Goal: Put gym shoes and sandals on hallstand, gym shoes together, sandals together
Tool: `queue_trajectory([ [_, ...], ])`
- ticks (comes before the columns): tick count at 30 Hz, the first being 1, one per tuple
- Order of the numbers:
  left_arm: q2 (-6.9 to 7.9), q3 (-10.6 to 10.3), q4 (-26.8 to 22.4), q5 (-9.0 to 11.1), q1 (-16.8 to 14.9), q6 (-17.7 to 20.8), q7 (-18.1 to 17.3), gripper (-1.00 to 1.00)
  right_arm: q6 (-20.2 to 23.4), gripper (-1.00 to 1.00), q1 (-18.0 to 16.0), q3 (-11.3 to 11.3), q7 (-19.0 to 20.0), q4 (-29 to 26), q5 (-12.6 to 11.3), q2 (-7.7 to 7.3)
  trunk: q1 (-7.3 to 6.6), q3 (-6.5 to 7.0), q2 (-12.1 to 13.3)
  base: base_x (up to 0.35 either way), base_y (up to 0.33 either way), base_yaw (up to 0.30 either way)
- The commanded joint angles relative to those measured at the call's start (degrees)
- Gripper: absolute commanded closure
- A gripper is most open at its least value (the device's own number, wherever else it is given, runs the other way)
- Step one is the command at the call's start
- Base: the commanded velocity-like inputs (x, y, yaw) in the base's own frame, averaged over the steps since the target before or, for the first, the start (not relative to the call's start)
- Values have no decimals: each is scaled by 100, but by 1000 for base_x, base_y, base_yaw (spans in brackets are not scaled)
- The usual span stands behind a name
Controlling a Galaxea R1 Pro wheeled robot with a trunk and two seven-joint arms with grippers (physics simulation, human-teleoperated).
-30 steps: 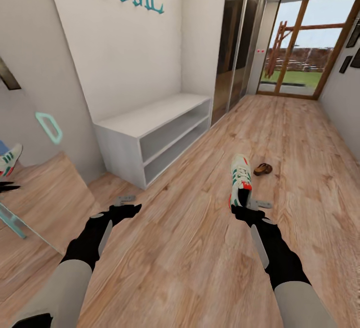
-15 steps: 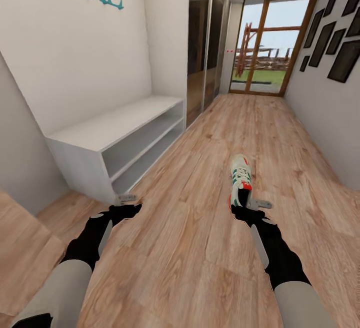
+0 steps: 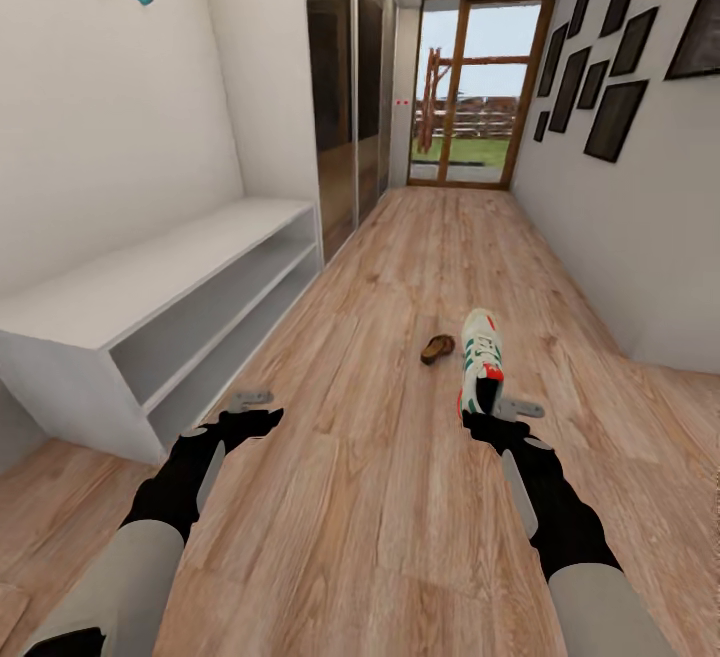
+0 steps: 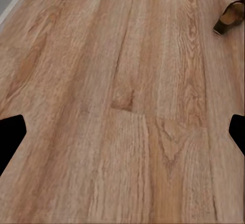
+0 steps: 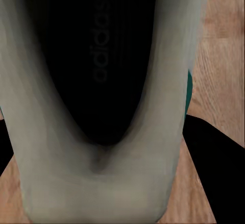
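Wood-grain plank corridor floor [image 3: 400,497]: right gripper [image 3: 487,424] clamps white green-striped lace-up sneaker [image 3: 482,357] by heel, dark brown sandal [image 3: 437,348] lying just beside; left gripper [image 3: 250,415] spread wide, low light-grey shoe rack [image 3: 150,287] alongside.

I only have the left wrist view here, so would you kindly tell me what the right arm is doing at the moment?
Observer: The right gripper holds a gym shoe by its heel, toe pointing away down the corridor.
Operator: Thank you. I see a sandal on the floor; where does it lie relative to that shoe?
Observer: In the head view the sandal lies on the corridor floor just left of the held shoe's toe.
Operator: And where is the rack?
Observer: The hallstand stands against the wall on the robot's left, its top and both shelf rows bare where visible.
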Motion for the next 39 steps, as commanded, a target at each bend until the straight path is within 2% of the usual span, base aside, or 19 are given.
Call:
queue_trajectory([
  [1,-8,41,-13,-59,-2,28,-58,-100,25,100,-4,-1,-28,-7,-37,4,2,-6,-2,347,0,-300],
  [30,-6,49,-13,-59,-2,28,-58,-100,25,100,-4,3,-21,-7,-37,5,2,-6,-2,346,0,-300],
  [39,-6,49,-13,-58,-2,28,-58,-100,25,100,-4,3,-21,-7,-29,6,2,-6,-2,346,87,-300],
])
